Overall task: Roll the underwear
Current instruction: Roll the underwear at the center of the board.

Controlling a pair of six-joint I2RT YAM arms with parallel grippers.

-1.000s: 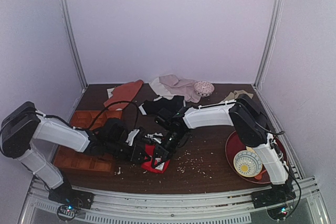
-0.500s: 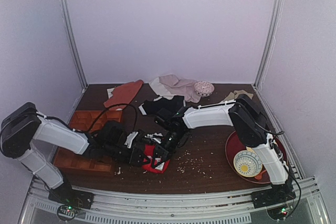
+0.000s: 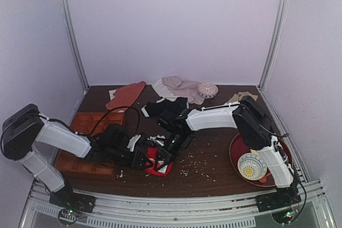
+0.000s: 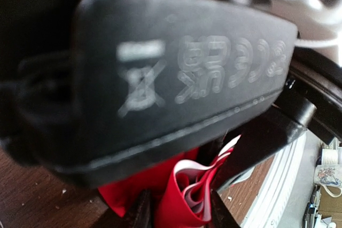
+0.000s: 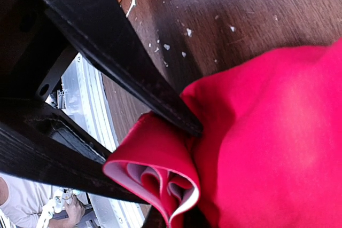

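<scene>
— Where has the underwear (image 3: pixel 162 166) got to?

— It's bunched into a loose roll at the near middle of the counter (image 3: pixel 214 170), with both arms crowded over it. The right tool (image 5: pixel 173 166) is pinched narrow on a fold of the red cloth. The left tool (image 4: pixel 179 212) straddles the open end of the roll, but I can't tell whether it grips.

— What worries you?

— The layers fan out at that end. If the right tool lets go or tugs, I'd expect the roll to spring open. The tools are also close enough to knock each other.

— Anything different from a second ago?

— The left arm has drawn back slightly toward its own side. The red bundle and the right arm look unmoved.
</scene>
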